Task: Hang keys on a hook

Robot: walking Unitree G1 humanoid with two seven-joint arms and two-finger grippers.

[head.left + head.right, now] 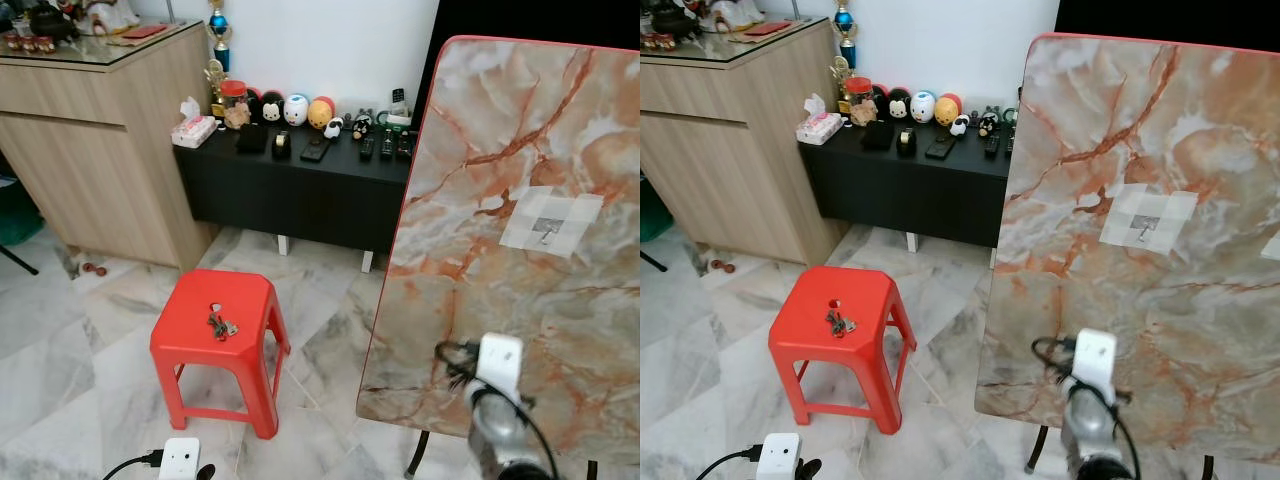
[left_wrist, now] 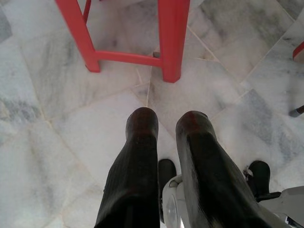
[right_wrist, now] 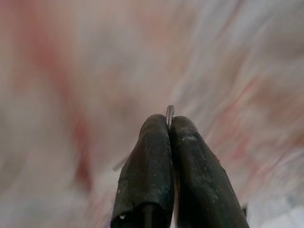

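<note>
Right tool (image 3: 169, 124) pinches ring (image 3: 170, 113) before marble board (image 1: 520, 240).

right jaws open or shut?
Shut. The right gripper has its fingers pressed together on a thin metal ring, facing the marbled board.

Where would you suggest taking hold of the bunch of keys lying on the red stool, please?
Probably from straight above: the keys lie flat on the red stool, near the seat's middle, right at the edge of its hole. Pinch the ring end, where the bunch stands proudest, though its detail is too small to confirm.
</note>
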